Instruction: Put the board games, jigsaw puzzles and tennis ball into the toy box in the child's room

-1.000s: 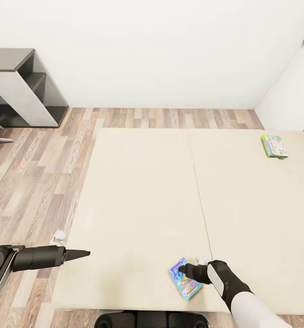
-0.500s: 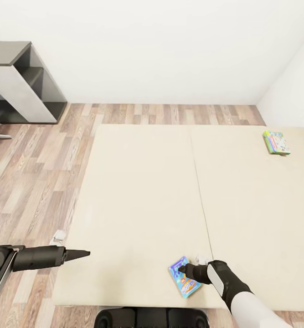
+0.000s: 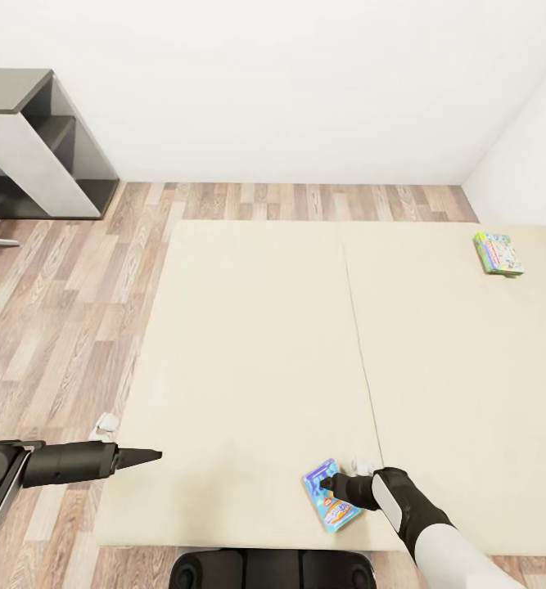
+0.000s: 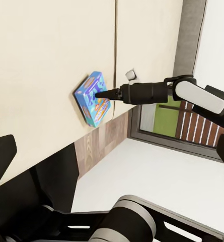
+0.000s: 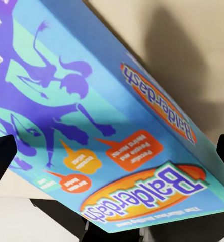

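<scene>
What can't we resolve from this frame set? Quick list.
- Right gripper grip: in the head view its tips overlap the blue Balderdash game box; contact can't be confirmed.
- Right wrist view: that box is cut off by the frame edges.
- Green-edged game box far across the beige bed: print too small to read.
- Left gripper: side-on, jaw gap unreadable.
- Grey desk: cut off at the head view's edge.

Beige bed (image 3: pixel 256 343) on plank floor, two board games — blue box (image 3: pixel 331 507), green box (image 3: pixel 498 254)
</scene>
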You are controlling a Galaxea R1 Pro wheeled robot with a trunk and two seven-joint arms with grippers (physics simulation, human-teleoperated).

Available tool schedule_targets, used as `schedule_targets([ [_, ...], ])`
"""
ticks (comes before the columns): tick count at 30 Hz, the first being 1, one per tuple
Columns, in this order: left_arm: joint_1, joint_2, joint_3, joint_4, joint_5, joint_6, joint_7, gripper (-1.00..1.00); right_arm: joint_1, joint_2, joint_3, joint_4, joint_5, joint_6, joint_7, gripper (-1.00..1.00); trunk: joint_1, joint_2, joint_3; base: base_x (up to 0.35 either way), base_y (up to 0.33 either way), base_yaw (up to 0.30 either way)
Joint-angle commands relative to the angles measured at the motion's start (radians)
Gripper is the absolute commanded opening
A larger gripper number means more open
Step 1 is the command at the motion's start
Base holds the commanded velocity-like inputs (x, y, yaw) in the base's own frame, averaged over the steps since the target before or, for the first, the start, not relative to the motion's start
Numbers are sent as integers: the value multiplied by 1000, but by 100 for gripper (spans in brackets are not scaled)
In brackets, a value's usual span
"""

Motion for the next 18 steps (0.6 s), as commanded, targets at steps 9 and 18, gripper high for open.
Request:
schedule_targets([
  [9,0,0,1,0,0,11,-5,100,0,1,-7,-2,1,6,4,100,0,-1,-1,0,0,0],
  [18,0,0,1,0,1,11,-4,100,1,1,-6,-2,-2,7,9,100,0,-1,-1,0,0,0],
])
